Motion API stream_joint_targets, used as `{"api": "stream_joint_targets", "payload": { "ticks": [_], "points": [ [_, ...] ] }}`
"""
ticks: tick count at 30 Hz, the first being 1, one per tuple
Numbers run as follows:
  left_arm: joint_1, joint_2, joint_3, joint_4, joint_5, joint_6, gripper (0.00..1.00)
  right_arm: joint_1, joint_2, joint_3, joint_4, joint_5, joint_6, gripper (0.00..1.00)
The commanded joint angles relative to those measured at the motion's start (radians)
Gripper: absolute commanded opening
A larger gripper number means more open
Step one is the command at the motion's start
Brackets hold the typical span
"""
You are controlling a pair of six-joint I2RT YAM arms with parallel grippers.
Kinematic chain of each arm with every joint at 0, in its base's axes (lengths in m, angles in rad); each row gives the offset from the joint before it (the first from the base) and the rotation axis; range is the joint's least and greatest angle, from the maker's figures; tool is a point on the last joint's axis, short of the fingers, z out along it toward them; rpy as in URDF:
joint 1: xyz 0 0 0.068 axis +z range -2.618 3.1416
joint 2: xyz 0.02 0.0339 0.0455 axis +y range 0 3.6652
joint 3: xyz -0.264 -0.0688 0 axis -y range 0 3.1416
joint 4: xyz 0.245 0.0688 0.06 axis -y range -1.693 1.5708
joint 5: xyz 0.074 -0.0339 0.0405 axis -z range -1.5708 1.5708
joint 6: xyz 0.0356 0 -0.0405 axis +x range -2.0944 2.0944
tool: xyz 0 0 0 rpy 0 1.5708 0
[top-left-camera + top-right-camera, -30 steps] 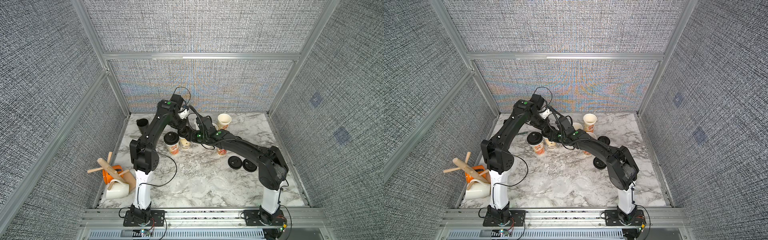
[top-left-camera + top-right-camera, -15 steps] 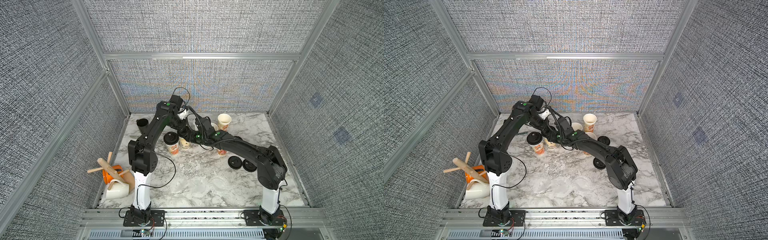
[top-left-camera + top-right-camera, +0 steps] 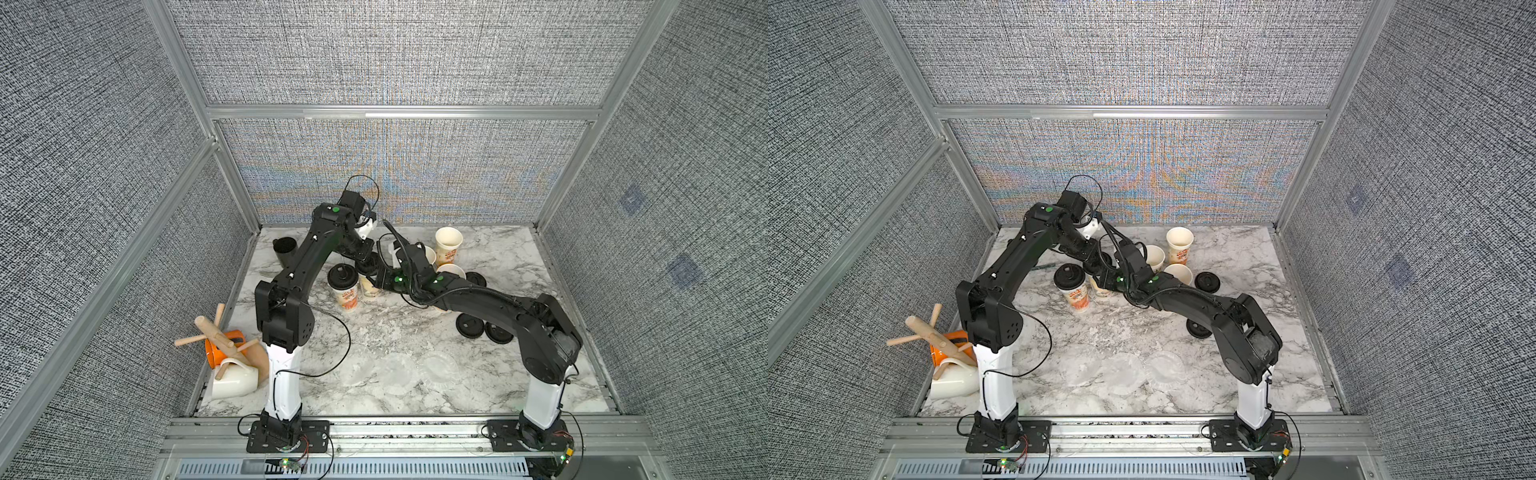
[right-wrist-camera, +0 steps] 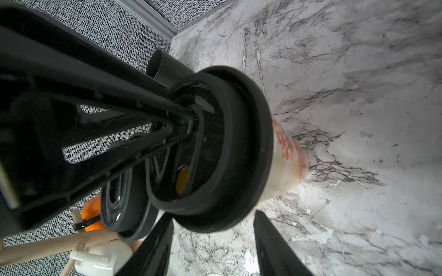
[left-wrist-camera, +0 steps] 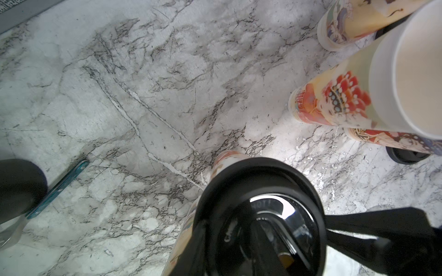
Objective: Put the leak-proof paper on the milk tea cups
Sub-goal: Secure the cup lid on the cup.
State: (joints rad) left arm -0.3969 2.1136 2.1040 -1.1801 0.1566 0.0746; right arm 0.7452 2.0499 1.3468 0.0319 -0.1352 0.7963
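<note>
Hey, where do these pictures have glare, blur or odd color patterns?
In both top views, rainbow moiré on the back wall; left wrist view: glare on the black lid, nearest open milk tea cup soft; right wrist view: print on the lidded cup blurred.

From my station both top views come through bright and evenly lit, with soft shadows on the marble table (image 3: 395,328) and moiré shimmer on the back wall (image 3: 395,178), while the wrist views blur close up, glare flashing on the black lid (image 5: 275,191).
</note>
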Motion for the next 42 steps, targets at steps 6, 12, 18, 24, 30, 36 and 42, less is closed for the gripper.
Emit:
{"api": "stream_joint_targets", "payload": {
  "ticks": [6, 12, 18, 24, 30, 36, 42],
  "points": [
    [-0.010, 0.040, -0.059, -0.184, -0.045, 0.005, 0.31, -0.007, 0.020, -0.039, -0.439, 0.175, 0.011, 0.55],
    [-0.010, 0.027, -0.082, -0.179, -0.043, 0.001, 0.31, -0.009, 0.027, 0.004, -0.464, 0.196, 0.011, 0.55],
    [-0.011, -0.006, -0.143, -0.155, -0.043, -0.007, 0.31, -0.011, 0.019, -0.006, -0.444, 0.191, 0.016, 0.55],
    [-0.013, -0.033, -0.198, -0.148, -0.053, -0.023, 0.31, -0.021, -0.001, 0.014, -0.441, 0.211, 0.011, 0.55],
    [-0.012, -0.039, -0.205, -0.153, -0.057, -0.026, 0.31, -0.036, 0.016, 0.069, -0.446, 0.230, 0.021, 0.55],
    [-0.013, -0.054, -0.214, -0.164, -0.063, -0.024, 0.30, -0.037, 0.021, 0.089, -0.438, 0.210, 0.035, 0.55],
    [-0.014, -0.071, -0.225, -0.184, -0.083, -0.020, 0.30, -0.031, 0.025, 0.099, -0.435, 0.181, 0.038, 0.55]
  ]
}}
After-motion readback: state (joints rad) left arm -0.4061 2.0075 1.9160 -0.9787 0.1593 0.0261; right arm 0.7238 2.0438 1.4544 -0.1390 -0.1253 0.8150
